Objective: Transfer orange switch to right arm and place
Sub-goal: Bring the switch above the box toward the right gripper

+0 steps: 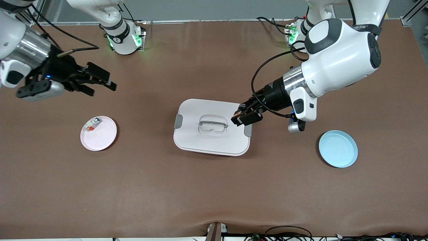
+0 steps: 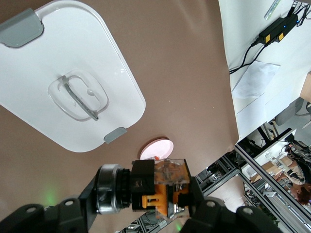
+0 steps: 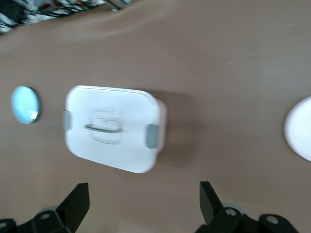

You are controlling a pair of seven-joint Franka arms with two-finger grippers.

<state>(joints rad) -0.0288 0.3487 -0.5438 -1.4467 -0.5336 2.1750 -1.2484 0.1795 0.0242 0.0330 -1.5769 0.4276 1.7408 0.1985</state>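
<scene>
Front view: left gripper (image 1: pixel 241 116) held orange switch (image 2: pixel 165 187) clamped in jaws over lidded white box (image 1: pixel 200 110). Right gripper (image 1: pixel 100 80) waited, jaws apart, above desk (image 1: pixel 214 187). Handover pending; arms needed to meet.

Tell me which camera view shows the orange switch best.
The left wrist view: the orange switch fills the foreground, clamped in the left gripper. The front view shows only a small sliver at the fingertips over the white box. The right wrist view does not show it.
</scene>
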